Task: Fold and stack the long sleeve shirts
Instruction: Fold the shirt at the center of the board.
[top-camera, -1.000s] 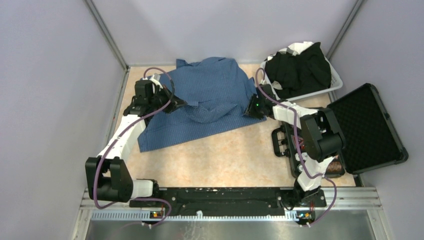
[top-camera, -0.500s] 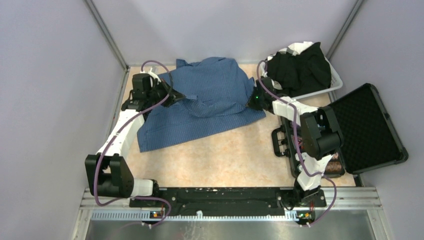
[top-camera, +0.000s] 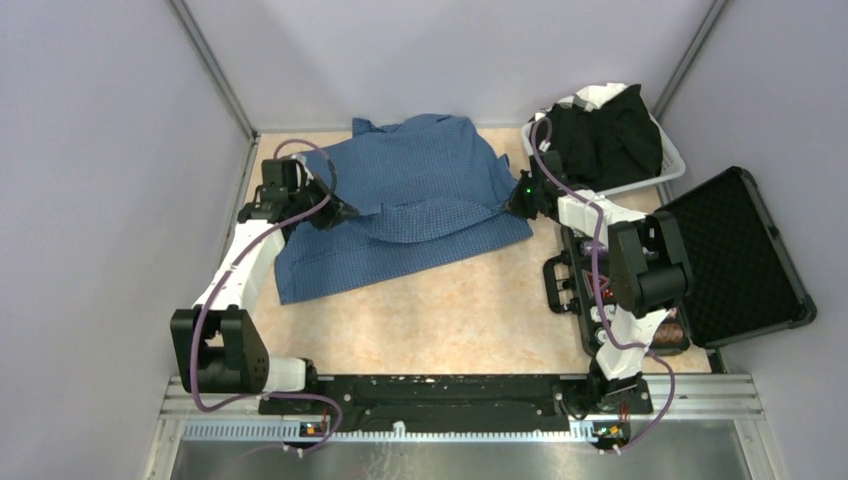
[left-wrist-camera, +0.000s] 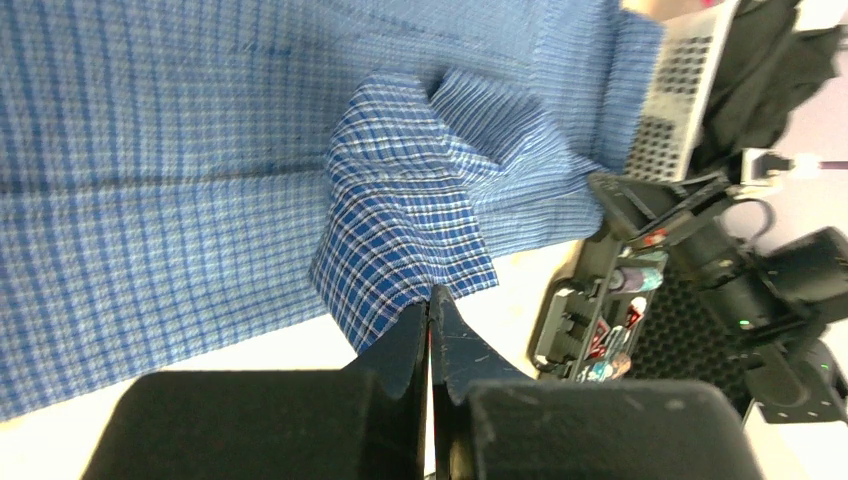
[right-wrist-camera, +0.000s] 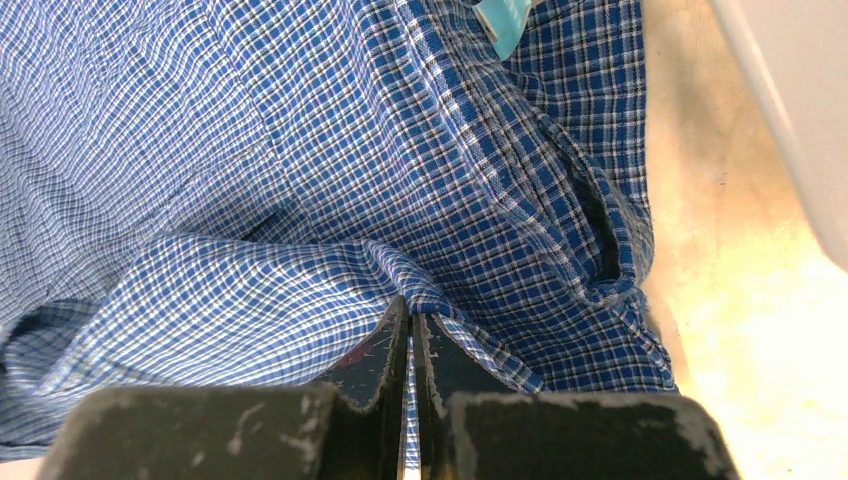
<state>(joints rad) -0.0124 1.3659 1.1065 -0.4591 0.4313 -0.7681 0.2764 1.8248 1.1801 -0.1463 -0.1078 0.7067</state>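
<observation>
A blue fine-checked long sleeve shirt (top-camera: 420, 190) lies spread at the back of the table. My left gripper (top-camera: 338, 212) is shut on a fold of this blue shirt (left-wrist-camera: 400, 230) at its left side, the cloth lifted between the jaws (left-wrist-camera: 430, 300). At the shirt's right side my right gripper (top-camera: 514, 205) is shut on a pinch of the checked cloth (right-wrist-camera: 300, 200), seen between its fingertips (right-wrist-camera: 412, 318). Black shirts (top-camera: 600, 140) are heaped in the white basket (top-camera: 670, 165) at the back right.
An open black hard case (top-camera: 735, 255) with foam lining lies at the right, its tool-filled half (top-camera: 575, 290) beside the right arm. Grey walls close in left, right and behind. Bare tan tabletop (top-camera: 450, 310) lies in front of the shirt.
My right gripper has shut on the shirt's right side and moved back and to the right. My left gripper has drawn its fold leftward, stretching a band of cloth between the two.
</observation>
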